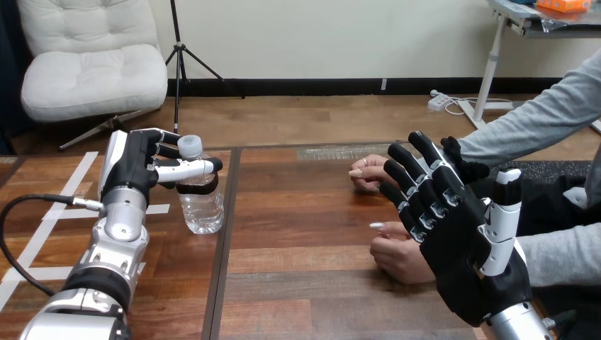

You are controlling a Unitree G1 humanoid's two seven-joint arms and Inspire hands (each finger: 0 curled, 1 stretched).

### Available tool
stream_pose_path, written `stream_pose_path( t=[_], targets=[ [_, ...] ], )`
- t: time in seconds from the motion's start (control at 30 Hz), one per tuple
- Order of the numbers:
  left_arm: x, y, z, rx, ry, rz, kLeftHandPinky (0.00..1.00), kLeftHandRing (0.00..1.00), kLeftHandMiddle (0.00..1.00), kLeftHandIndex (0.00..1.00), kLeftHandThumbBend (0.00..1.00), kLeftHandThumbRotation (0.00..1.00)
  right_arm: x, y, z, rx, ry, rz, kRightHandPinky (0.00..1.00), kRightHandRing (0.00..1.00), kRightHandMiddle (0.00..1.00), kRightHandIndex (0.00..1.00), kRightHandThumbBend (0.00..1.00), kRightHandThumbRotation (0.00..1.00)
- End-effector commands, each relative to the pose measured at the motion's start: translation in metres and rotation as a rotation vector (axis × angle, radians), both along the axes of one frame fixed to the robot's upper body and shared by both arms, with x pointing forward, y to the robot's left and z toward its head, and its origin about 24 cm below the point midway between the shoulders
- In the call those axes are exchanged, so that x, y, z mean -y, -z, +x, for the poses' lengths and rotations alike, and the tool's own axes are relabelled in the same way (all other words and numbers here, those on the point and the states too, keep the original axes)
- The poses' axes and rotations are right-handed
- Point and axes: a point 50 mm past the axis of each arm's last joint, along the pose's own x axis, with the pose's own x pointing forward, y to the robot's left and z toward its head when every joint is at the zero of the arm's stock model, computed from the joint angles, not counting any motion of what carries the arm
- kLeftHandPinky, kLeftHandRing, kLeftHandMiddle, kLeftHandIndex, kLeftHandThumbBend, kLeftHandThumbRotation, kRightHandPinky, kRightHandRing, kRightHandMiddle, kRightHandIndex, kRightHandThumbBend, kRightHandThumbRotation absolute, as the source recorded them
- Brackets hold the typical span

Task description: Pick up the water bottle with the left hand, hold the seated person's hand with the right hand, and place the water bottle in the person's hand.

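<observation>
The left arm (113, 248) comes up from the lower left corner of the frame and stands almost straight, with its silver forearm rising and leaning slightly to the right. At its end, the left hand (145, 170) is turned sideways toward the water bottle (201, 209). Its fingers (186, 168) are curled round the upper part of the bottle, just under the white cap, and the thumb closes in below them, so the hand has a grip on the bottle. The bottle is clear and upright, left of the centre of the frame. Its base seems to rest on the bench (305, 234), but I cannot say for sure that it is not a little lifted.

The right hand (468, 265) enters from the lower right corner. It is raised over the bench with the palm side facing the camera. Its fingers (418, 188) are straight and a little spread, pointing to the upper left, and the thumb stands up at the right side. It grips nothing.

The person's two hands lie on the bench at the right of the centre. The upper one (368, 173) is beside the robot's fingertips. The lower one (397, 256) is partly hidden behind the right hand. I cannot tell whether the robot hand touches either of them.

I count one water bottle, two robot hands and two hands of the person.
</observation>
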Motion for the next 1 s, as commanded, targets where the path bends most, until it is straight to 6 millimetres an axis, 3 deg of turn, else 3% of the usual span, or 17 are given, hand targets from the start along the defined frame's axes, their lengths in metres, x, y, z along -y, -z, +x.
stream_pose_path(
  t=[0.0,0.43,0.7,0.97],
  targets=[
    [-0.004,-0.045,0.017,0.167,0.038,0.043,0.41,0.46,0.50,0.50,0.71,0.00,0.000,-0.013,0.011,0.072,-0.003,-0.006,1.00,0.99,0.96,1.00,0.90,1.00],
    [-0.004,-0.048,0.017,0.180,0.060,0.052,0.40,0.44,0.48,0.50,0.71,0.00,0.002,-0.012,0.016,0.083,-0.002,-0.041,1.00,0.99,0.96,1.00,0.89,1.00],
    [-0.005,-0.048,0.017,0.178,0.068,0.059,0.38,0.43,0.48,0.49,0.72,0.00,0.007,-0.017,0.023,0.130,0.041,-0.195,1.00,0.98,0.92,0.97,0.91,1.00],
    [-0.004,-0.049,0.018,0.176,0.068,0.050,0.40,0.45,0.49,0.50,0.72,0.00,0.012,-0.022,0.034,0.215,0.090,-0.329,0.96,0.90,0.84,0.86,0.94,1.00]
  ],
)
